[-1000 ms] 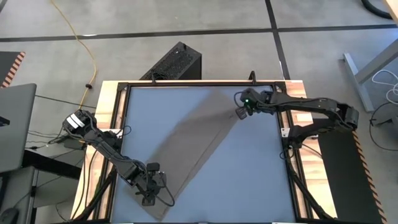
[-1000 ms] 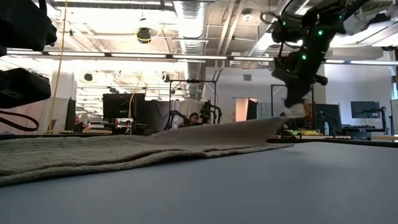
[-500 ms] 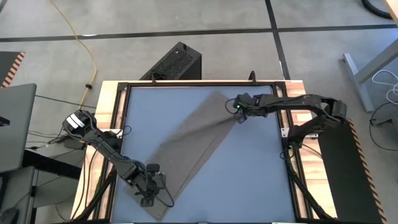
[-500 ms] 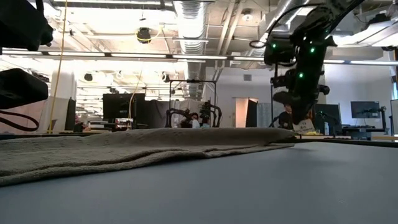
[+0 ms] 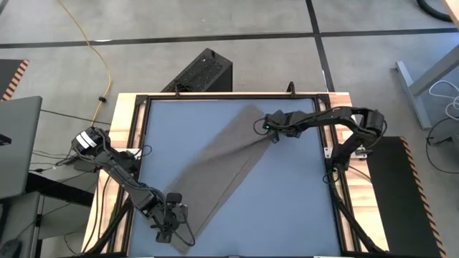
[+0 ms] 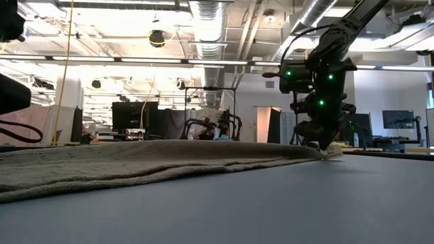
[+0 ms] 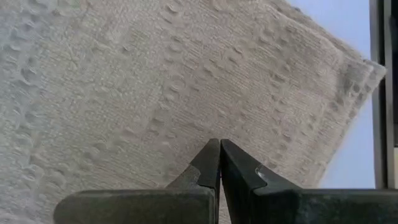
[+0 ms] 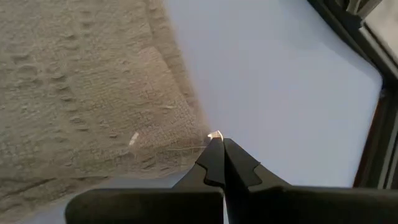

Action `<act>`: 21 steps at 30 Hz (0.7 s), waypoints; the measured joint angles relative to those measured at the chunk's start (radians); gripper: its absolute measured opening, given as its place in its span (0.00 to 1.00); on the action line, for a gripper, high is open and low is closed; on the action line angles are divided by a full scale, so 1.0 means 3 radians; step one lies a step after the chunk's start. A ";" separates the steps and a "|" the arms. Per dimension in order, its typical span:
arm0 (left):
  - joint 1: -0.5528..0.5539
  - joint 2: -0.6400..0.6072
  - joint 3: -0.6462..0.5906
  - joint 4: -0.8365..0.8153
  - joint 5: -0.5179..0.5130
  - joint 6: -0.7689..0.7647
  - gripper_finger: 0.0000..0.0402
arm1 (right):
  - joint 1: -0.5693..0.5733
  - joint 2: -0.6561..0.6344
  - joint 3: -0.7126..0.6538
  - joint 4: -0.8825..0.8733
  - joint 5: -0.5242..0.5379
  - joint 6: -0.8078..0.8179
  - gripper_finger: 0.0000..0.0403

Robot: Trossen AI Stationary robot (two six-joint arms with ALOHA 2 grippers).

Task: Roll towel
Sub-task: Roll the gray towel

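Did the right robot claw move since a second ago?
Yes. In the high view the right gripper has hardly shifted across the table. In the low view it has come down to the tabletop.

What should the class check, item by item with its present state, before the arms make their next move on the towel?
1. Towel lies flat, diagonal on the table: ok.
2. Right claw shut at the towel's far corner, by the white tag: ok.
3. Left claw shut at the near end: ok.
4. Whether either claw really pinches cloth: cannot tell.
5. Roll begun: not ok, nothing is rolled yet.
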State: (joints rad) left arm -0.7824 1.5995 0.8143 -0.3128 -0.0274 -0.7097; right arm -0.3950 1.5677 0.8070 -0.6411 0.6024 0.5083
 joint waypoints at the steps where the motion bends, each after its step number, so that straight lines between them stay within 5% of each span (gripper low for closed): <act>1: -0.0017 -0.0013 0.0000 0.0026 -0.0054 0.0037 0.00 | 0.0000 -0.0003 0.0000 -0.0006 0.0012 0.0000 0.04; 13: -0.0082 0.0073 0.0000 0.0648 -0.0342 0.0114 0.01 | 0.0000 -0.0238 0.0000 -0.0005 0.0079 0.0035 0.05; 21: -0.0171 0.0073 0.0000 0.0977 -0.0312 0.0104 0.15 | 0.0000 -0.0240 0.0000 -0.0006 0.0068 0.0052 0.05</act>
State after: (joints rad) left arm -0.8336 1.6215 0.8143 -0.0196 -0.1211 -0.6784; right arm -0.3950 1.4956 0.8070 -0.6430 0.6228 0.5240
